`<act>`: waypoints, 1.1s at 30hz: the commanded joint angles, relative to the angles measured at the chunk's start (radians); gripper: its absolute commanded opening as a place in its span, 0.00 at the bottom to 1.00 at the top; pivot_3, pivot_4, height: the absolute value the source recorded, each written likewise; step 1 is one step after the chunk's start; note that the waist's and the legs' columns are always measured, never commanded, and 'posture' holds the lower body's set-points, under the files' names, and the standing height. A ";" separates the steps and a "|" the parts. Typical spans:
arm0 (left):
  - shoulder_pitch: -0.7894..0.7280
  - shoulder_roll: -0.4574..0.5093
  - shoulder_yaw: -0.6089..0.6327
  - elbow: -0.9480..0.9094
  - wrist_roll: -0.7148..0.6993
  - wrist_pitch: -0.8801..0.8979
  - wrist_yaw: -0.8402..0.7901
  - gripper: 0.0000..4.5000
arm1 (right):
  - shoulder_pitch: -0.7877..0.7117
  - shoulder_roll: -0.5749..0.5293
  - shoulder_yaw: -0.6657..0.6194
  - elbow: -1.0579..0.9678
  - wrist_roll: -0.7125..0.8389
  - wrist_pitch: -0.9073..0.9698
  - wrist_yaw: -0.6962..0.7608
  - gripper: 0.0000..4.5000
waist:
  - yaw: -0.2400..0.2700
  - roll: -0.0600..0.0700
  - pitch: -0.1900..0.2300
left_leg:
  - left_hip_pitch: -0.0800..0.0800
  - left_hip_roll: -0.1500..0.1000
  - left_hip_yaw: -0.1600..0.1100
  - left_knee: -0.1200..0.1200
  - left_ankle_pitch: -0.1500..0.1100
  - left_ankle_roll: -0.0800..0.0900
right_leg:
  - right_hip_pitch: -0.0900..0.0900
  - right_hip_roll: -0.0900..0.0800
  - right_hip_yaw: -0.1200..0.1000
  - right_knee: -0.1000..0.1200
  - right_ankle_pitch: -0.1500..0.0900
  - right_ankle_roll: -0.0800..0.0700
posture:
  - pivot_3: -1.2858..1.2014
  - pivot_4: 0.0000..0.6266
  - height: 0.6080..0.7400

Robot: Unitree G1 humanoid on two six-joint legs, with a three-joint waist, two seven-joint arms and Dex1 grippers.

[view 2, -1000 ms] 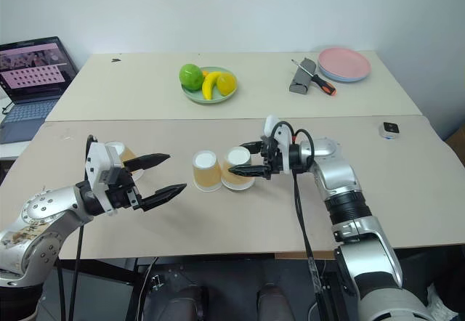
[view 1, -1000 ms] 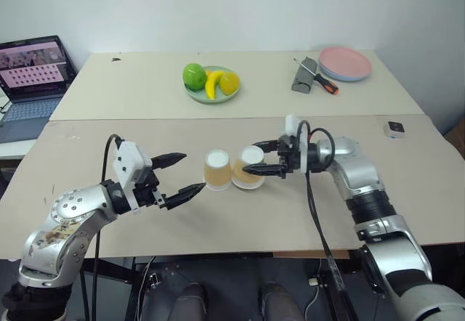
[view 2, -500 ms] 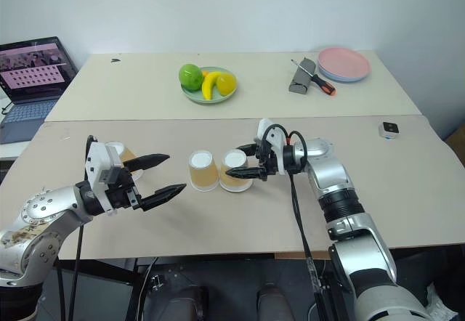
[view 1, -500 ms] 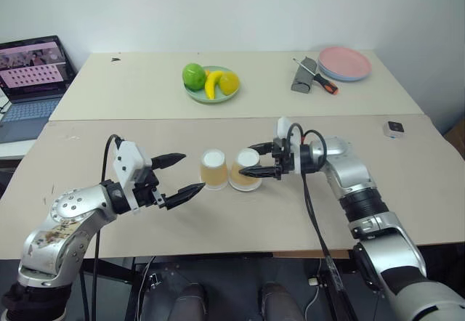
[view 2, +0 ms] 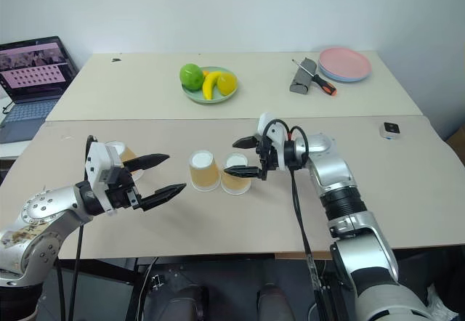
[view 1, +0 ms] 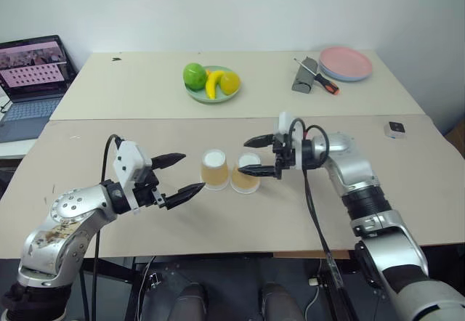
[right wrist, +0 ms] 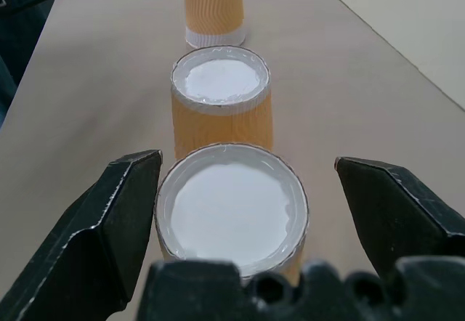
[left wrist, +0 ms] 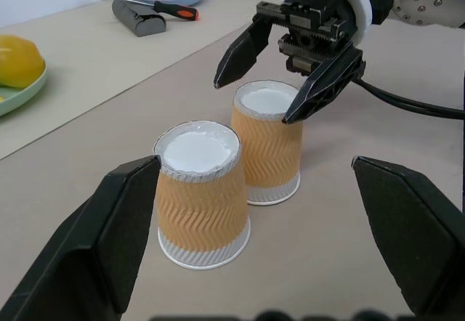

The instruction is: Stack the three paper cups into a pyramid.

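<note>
Two upside-down tan paper cups stand side by side on the near table, the left cup (view 1: 214, 170) and the right cup (view 1: 247, 173). My right gripper (view 1: 246, 156) is open, one finger on each side of the right cup's white base, not gripping it. The left gripper (view 1: 192, 173) is open just left of the left cup, pointing at it with nothing between its fingers. The third paper cup (view 2: 120, 152) stands farther left behind the left hand, also seen as the far cup (right wrist: 213, 9) in the right wrist view.
On the far table are a green plate of fruit (view 1: 211, 83), a grey block (view 1: 304, 78) with a screwdriver (view 1: 325, 83), and a pink plate (view 1: 346, 64). A laptop (view 1: 33, 74) sits at far left. A small black device (view 1: 395, 128) lies at right.
My right gripper has opened and let go of the right cup, which stands beside the left one. The left arm has not moved.
</note>
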 commanded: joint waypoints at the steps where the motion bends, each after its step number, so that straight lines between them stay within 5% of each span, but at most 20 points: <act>1: -0.013 0.005 0.019 -0.033 -0.006 -0.015 -0.002 1.00 | 0.043 -0.076 -0.056 -0.221 0.090 0.095 0.034 0.99 | 0.003 0.000 0.000 | 0.000 0.000 0.000 0.000 0.000 0.000 | 0.000 0.000 0.000 0.000 0.000 0.000 | 0.52 0.24 1.00; 8: 0.037 -0.070 0.089 -0.086 0.033 -0.024 0.172 1.00 | 0.093 -0.209 -0.167 -0.529 0.242 0.340 -0.051 0.99 | -0.001 0.000 0.000 | -0.001 0.000 0.000 0.000 0.000 0.000 | 0.000 -0.001 0.000 0.000 0.000 0.000 | 0.52 0.24 1.00; 13: 0.062 -0.364 0.117 -0.233 0.265 -0.053 0.658 1.00 | 0.124 -0.234 -0.173 -0.561 0.237 0.365 -0.102 0.99 | 0.004 -0.004 0.000 | 0.001 0.000 0.000 0.001 0.000 0.000 | 0.002 0.000 0.000 0.000 0.000 0.000 | 0.52 0.24 1.00; 17: 0.160 -0.490 0.049 -0.287 0.469 -0.069 0.849 1.00 | 0.128 -0.238 -0.174 -0.534 0.224 0.353 -0.134 0.99 | 0.008 -0.006 -0.001 | -0.003 -0.003 0.000 0.001 0.000 0.000 | 0.000 -0.004 0.000 -0.002 0.000 0.000 | 0.52 0.24 1.00; 24: 0.241 -0.590 0.002 -0.156 0.545 -0.141 0.896 1.00 | 0.126 -0.253 -0.187 -0.517 0.238 0.357 -0.160 0.99 | 0.022 -0.006 -0.001 | -0.001 -0.004 0.000 0.001 0.000 0.000 | 0.001 -0.004 -0.001 -0.001 0.000 0.000 | 0.52 0.24 1.00; 33: 0.039 -0.510 0.036 0.037 0.470 -0.111 0.777 1.00 | 0.154 -0.297 -0.220 -0.511 0.239 0.347 -0.171 0.99 | 0.032 -0.006 -0.001 | -0.002 -0.004 0.000 0.001 0.000 0.000 | 0.001 -0.004 -0.002 -0.003 0.000 0.000 | 0.52 0.24 1.00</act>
